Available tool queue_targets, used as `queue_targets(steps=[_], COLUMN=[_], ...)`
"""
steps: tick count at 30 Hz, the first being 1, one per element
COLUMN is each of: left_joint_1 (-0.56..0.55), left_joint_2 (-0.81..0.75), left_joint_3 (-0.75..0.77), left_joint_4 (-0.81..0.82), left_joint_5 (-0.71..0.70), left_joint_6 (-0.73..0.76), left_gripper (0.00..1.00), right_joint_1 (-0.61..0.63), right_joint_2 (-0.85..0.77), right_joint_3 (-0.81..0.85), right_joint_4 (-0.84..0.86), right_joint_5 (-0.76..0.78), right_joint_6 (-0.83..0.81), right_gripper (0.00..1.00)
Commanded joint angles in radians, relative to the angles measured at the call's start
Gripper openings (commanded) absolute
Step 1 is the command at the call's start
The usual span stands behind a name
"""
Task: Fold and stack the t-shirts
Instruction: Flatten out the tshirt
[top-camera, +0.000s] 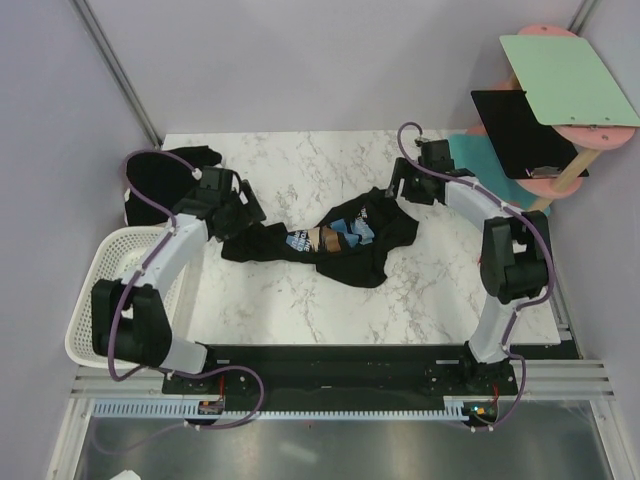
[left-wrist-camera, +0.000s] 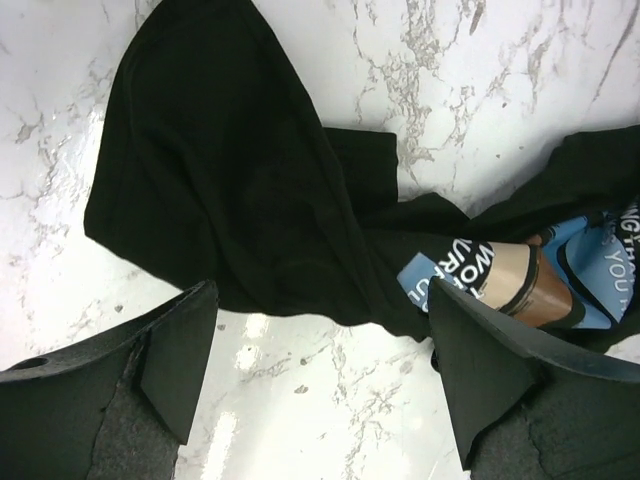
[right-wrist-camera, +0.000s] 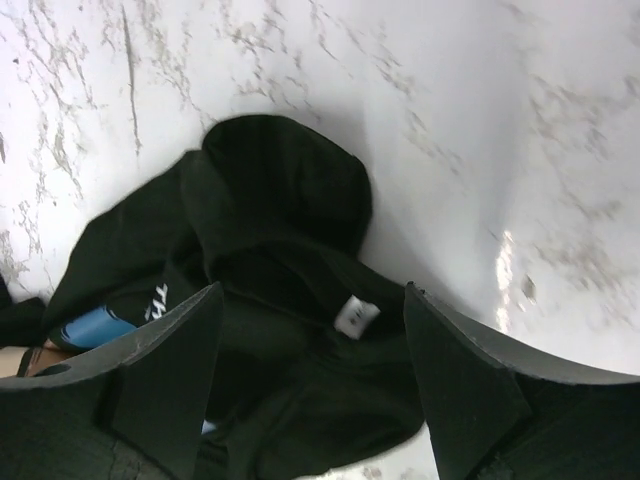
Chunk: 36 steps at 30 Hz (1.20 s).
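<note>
A crumpled black t-shirt with a blue, brown and white print lies mid-table. It also shows in the left wrist view and in the right wrist view, where its white neck label is visible. A second black t-shirt lies folded at the table's far left corner. My left gripper is open and empty, just above the shirt's left end. My right gripper is open and empty over the shirt's right end, around the collar.
A white laundry basket stands off the table's left edge. At the far right a pink-shelved stand holds a rigid black panel and a light green board. A teal mat lies below them.
</note>
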<state>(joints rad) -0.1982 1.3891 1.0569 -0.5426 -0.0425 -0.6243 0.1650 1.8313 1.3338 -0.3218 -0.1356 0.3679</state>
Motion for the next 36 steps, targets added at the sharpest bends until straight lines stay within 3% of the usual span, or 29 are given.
queue_targets(steps=[1, 14, 25, 36], left_joint_1=[0.0, 0.0, 0.0, 0.0], left_joint_2=[0.094, 0.151, 0.171, 0.186], left_joint_3=[0.08, 0.058, 0.049, 0.048], left_joint_4=[-0.005, -0.002, 0.001, 0.003], left_joint_5=[0.003, 0.009, 0.009, 0.0], left_joint_6=[0.044, 0.074, 0.078, 0.083], left_gripper=[0.92, 0.92, 0.92, 0.91], right_joint_1=[0.034, 0.165, 0.249, 0.249], right_joint_2=[0.089, 0.197, 0.241, 0.309], right_joint_3=[0.122, 0.243, 0.297, 0.327], right_joint_4=[0.05, 0.044, -0.01, -0.023], right_joint_5=[-0.039, 0.1, 0.445, 0.519], right_joint_6=[-0.024, -0.095, -0.155, -0.159], right_gripper=[0.79, 0.77, 0.73, 0.68])
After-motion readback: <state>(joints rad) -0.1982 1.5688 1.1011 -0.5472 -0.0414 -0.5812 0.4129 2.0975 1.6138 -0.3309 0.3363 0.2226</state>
